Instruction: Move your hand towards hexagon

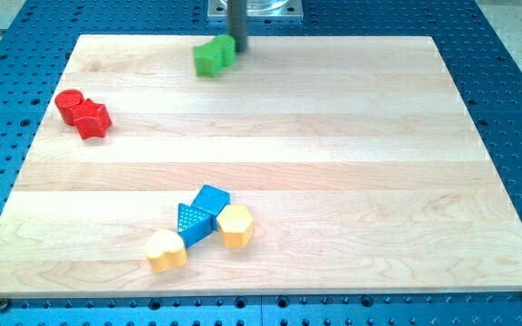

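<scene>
The yellow hexagon (236,225) lies near the view's bottom, just right of a blue triangle (192,220) and below a blue cube (211,199). A yellow heart-shaped block (166,251) lies to their lower left. My tip (240,47) is at the board's top edge, far above the hexagon, touching the right side of a green block (214,56). The rod comes down from the view's top.
Two red blocks, a cylinder (69,104) and a star-like one (92,119), sit together at the view's left. The wooden board (333,163) rests on a blue perforated table (515,91). The arm's mount (254,9) is at the top.
</scene>
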Controlling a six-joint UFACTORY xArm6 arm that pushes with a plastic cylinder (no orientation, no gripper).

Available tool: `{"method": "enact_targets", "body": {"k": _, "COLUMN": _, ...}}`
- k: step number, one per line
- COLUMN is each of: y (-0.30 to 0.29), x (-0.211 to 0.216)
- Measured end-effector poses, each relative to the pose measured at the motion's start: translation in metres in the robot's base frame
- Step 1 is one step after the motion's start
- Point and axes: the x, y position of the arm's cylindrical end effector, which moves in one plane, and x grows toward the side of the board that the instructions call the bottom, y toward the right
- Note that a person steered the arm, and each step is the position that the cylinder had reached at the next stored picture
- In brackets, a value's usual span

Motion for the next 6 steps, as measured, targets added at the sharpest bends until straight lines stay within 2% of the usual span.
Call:
{"method": "enact_targets", "body": {"k": 2, "y": -0.085, "x": 0.099}}
{"method": "enact_targets", "body": {"k": 3, "y": -0.089, "x": 0.107}}
{"method": "enact_targets", "body": {"k": 5, "y": -0.121, "x": 0.057}}
{"method": "enact_targets", "body": {"k": 6, "y": -0.121, "x": 0.057}}
